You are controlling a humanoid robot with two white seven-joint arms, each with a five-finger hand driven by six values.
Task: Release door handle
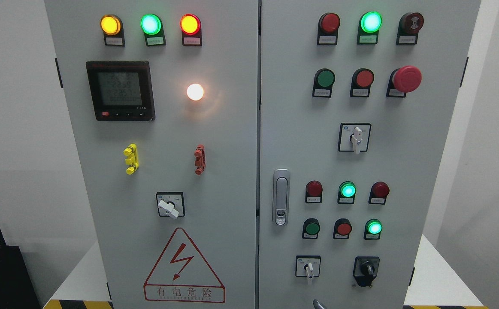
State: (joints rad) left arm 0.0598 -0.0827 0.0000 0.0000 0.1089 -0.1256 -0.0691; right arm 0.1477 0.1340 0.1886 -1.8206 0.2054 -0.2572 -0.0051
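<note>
The grey cabinet has two closed doors, one silver door handle at the right door's left edge, and four rotary switches. Only one fingertip of the robot hands is visible, so I cannot tell their state.

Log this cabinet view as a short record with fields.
cabinet: grey two-door control cabinet, doors shut
door handle: silver, left edge of right door, nothing touching it
hands: only one fingertip in view
left door: meter display, yellow, green, red lamps lit
right door: red emergency stop button
warning: red lightning triangle, lower left door
</note>
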